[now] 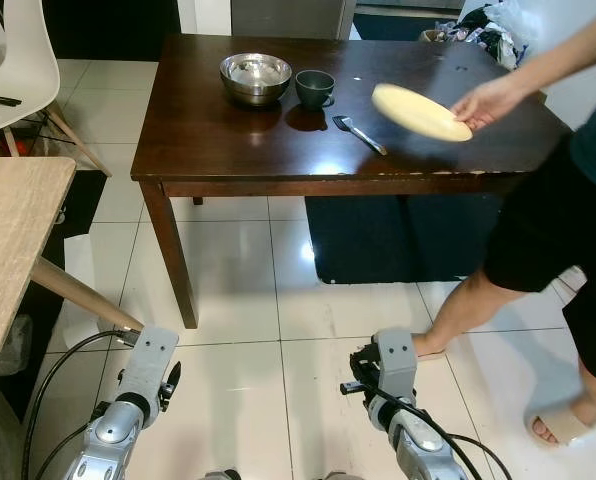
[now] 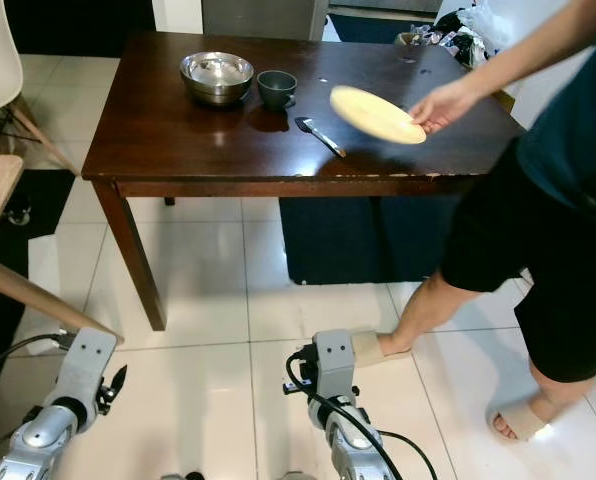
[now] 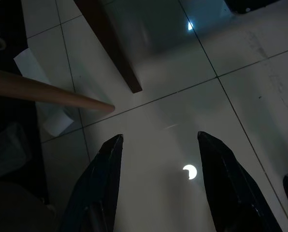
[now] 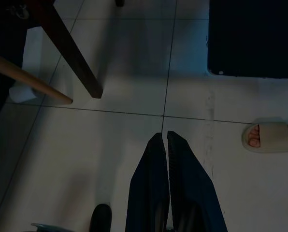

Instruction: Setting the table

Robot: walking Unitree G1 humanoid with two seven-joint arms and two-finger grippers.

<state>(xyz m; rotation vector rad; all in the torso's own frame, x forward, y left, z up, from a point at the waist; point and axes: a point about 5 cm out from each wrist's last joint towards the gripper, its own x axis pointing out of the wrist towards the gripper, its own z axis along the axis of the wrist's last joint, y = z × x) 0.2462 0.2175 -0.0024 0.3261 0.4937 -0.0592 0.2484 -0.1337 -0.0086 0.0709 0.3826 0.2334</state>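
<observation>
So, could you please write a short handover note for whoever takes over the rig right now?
Left gripper: open, idle, low over the floor tiles.
Right gripper: shut, empty, also hanging low.
On the dark table: metal bowl, dark cup, a utensil. A person's hand holds the yellow plate, tilted, over the table's right end.
Done: nothing by the robot that I can see.
Left: approach the table and lay out the setting.

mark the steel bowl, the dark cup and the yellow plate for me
steel bowl (image 1: 255, 77), left eye view, inside of the bowl
dark cup (image 1: 314, 88), left eye view, outer wall
yellow plate (image 1: 418, 111), left eye view, middle of its face
</observation>
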